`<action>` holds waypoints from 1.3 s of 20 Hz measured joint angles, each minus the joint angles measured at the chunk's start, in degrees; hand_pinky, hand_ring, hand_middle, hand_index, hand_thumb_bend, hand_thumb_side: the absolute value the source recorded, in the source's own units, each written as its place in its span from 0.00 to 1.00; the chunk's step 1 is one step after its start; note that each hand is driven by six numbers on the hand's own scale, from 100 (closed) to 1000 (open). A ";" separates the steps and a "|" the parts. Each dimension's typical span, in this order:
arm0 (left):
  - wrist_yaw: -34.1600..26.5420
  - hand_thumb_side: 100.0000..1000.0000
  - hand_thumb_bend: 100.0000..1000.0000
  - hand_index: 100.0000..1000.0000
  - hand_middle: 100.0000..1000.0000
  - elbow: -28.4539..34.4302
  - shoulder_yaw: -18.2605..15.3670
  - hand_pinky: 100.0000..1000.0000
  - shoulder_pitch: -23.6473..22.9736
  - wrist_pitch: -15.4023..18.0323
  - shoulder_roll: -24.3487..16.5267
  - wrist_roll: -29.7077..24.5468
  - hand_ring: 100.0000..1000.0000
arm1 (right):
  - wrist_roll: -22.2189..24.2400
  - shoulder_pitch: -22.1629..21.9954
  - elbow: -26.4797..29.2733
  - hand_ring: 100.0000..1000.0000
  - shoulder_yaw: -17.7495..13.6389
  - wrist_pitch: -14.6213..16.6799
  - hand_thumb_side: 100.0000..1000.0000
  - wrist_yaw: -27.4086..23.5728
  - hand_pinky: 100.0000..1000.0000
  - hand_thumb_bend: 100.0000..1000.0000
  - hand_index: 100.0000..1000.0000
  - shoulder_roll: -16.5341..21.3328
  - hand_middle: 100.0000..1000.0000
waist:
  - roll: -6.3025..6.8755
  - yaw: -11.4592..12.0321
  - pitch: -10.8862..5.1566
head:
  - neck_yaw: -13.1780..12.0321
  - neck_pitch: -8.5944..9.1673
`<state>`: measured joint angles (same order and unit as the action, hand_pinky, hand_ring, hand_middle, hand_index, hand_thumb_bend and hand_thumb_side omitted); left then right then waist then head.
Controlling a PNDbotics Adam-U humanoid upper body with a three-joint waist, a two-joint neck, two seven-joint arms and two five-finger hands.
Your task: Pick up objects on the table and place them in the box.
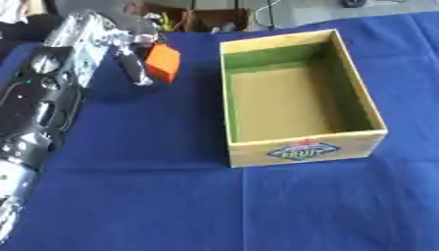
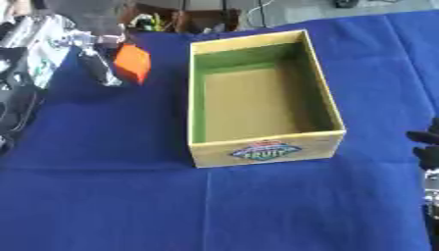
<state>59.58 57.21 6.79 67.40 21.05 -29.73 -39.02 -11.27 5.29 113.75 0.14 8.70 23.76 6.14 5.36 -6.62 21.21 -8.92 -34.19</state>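
Nearest the camera lay bare blue tablecloth (image 1: 214,211), with the wooden box (image 1: 300,149) standing open on it, a label on its near wall and nothing visible inside. At the right edge of the right eye view the right hand (image 2: 426,147) showed only as dark fingertips; whether they were spread or curled could not be told. The left hand (image 1: 129,44) reached in from the upper left, its fingers curled down around an orange object (image 1: 163,61), which sat well left of the box near the far table edge. The object was lifted, not resting on the cloth. Risk noted: only 1 side of the object appeared covered, so it could slip during transfer. A low carry could also strike the box's left wall.
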 measured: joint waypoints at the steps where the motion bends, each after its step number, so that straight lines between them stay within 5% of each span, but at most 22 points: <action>1: -1.07 0.16 0.00 0.46 0.26 0.95 0.00 0.17 -0.12 -0.50 -0.01 0.10 0.34 | -0.02 -0.09 0.00 0.96 -0.11 -0.01 0.99 -0.14 0.79 0.00 0.95 0.00 0.70 | -0.03 0.01 -0.14 | 0.06 -0.01; 11: -7.62 0.16 0.00 0.44 0.25 10.47 0.81 0.15 -0.70 -4.03 0.25 1.85 0.33 | -0.37 -0.28 0.00 0.96 -0.49 -0.10 0.98 -1.03 0.79 0.00 0.95 0.15 0.70 | -0.11 0.25 -1.20 | 0.59 -0.04; 16: -10.49 0.16 0.00 0.43 0.25 14.33 3.02 0.14 0.44 -5.66 3.55 3.17 0.33 | -0.61 -0.27 0.00 0.96 -0.49 0.11 0.98 -1.54 0.79 0.00 0.95 0.19 0.70 | -0.10 -0.13 -1.42 | 0.53 -0.47; 26: -6.08 0.16 0.00 0.43 0.25 9.81 5.73 0.14 3.11 -6.13 11.62 7.98 0.33 | -0.44 0.10 0.00 0.96 -0.46 0.51 0.99 -2.12 0.79 0.00 0.95 0.25 0.70 | 0.67 -1.62 -0.80 | -0.43 -0.94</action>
<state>53.50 67.02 12.52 70.51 14.92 -18.11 -31.03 -11.71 5.39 113.75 -0.32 9.21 21.63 6.39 6.03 -8.24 20.41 -9.35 -35.13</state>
